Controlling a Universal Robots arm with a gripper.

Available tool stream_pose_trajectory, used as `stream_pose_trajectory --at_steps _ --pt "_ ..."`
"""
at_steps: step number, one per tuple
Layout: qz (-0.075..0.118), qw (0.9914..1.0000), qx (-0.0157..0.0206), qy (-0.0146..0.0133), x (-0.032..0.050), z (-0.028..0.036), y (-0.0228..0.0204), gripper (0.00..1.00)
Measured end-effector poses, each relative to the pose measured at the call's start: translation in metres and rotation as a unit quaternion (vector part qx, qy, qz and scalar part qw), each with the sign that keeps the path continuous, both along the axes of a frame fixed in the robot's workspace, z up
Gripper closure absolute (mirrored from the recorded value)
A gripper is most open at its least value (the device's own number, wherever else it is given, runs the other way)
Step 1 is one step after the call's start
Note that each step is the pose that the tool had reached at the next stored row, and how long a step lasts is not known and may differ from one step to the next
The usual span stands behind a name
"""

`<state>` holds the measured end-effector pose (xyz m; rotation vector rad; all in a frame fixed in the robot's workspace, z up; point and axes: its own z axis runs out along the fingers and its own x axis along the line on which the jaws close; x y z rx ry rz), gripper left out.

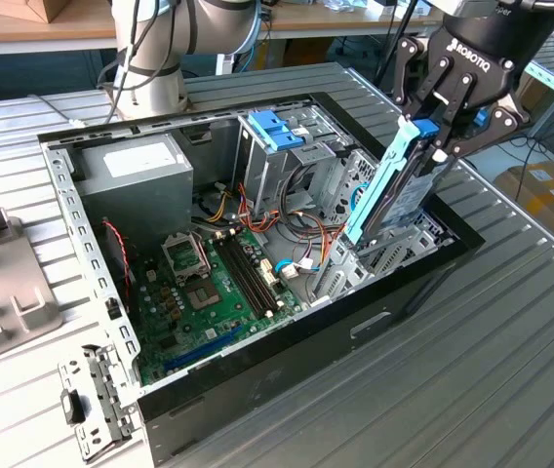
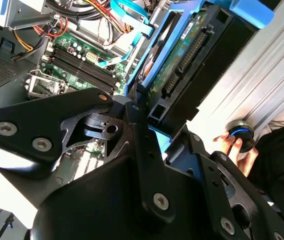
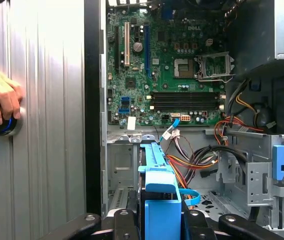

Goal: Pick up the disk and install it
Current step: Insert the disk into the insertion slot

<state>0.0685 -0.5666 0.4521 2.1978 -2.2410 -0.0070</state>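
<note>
While clamped on edge in the gripper, the disk is held upright above the drive bay of the open computer case; installation is judged in hand; lowering in line with the bay is called for.

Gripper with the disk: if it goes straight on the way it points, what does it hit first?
Probably the metal drive bay at the case's front end, right under the disk held in the gripper. Depth is unclear; loose cables lie close beside that line.
</note>
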Motion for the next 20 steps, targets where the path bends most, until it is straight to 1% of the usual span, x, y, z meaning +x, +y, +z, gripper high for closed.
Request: stream_pose_trajectory --at_steps 7,11,14,17,19,20 --pt "0.009 0.99996 -0.0001 0.0000 -0.0001 -0.0019 0.0010 0.63" --pt "0.012 0.99992 0.0000 0.0000 -0.0001 -0.0049 0.0025 0.63" --pt "0.014 0.99990 0.0000 0.0000 -0.0001 -0.0063 0.0025 0.63" --pt "0.014 0.99990 0.0001 0.0000 -0.0002 -0.0072 0.0016 0.63" --pt "0.014 0.99990 0.0002 0.0000 -0.0002 -0.0077 0.0002 0.63" --pt "0.014 0.99990 0.0004 0.0000 -0.0002 -0.0080 -0.0013 0.63"
